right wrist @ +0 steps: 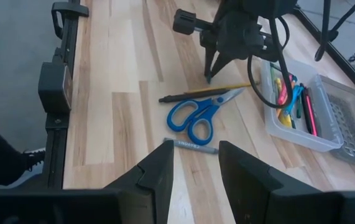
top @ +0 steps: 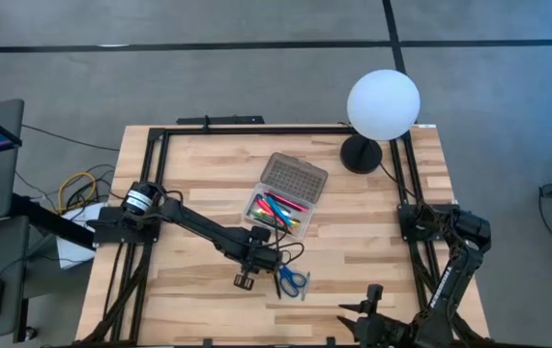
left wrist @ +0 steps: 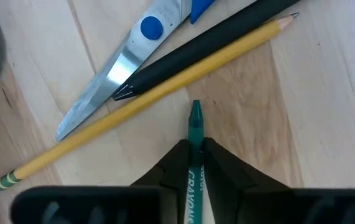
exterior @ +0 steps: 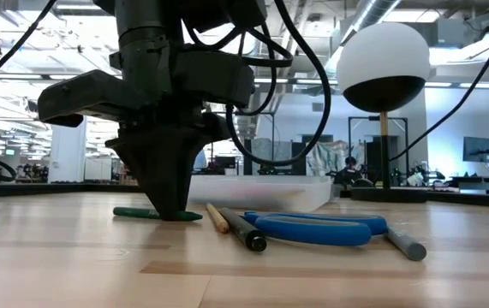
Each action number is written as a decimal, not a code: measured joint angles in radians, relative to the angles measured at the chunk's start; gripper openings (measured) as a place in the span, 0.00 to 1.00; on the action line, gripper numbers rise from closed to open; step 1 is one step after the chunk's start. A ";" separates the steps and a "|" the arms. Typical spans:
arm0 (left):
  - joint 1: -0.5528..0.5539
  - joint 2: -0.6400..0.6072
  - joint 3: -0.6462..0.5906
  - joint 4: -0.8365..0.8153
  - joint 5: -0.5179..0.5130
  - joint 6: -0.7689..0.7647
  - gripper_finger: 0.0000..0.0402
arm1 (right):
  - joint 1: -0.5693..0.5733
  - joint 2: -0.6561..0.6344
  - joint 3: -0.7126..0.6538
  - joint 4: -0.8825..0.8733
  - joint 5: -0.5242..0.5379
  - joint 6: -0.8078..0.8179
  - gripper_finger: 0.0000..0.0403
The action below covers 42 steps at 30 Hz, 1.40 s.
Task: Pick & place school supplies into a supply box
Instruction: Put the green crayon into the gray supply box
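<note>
Left tool (left wrist: 191, 163) around green crayon (left wrist: 194, 134), mid-table.

On my desk (top: 198, 164) I count one pair of blue-handled scissors (right wrist: 197, 116), one yellow pencil (left wrist: 140, 101), one black pen (left wrist: 214, 38), one grey crayon (right wrist: 192, 145) and one green crayon (left wrist: 194, 163). There is one supply box (top: 277, 208) with several coloured pens inside, too bunched to count exactly. I also count one white globe lamp (top: 382, 103) and my two tools, left tool (top: 246, 280) and right tool (right wrist: 196, 163).
</note>
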 joint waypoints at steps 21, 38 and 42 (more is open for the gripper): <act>0.001 0.000 -0.002 0.024 -0.004 0.000 0.21 | 0.000 0.000 0.000 0.000 0.000 0.000 0.30; 0.001 0.000 -0.002 0.027 -0.003 0.000 0.22 | 0.000 0.000 0.000 0.000 0.000 0.000 0.30; 0.000 0.000 -0.002 0.027 -0.007 0.000 0.22 | 0.000 0.000 0.000 0.000 0.000 0.000 0.30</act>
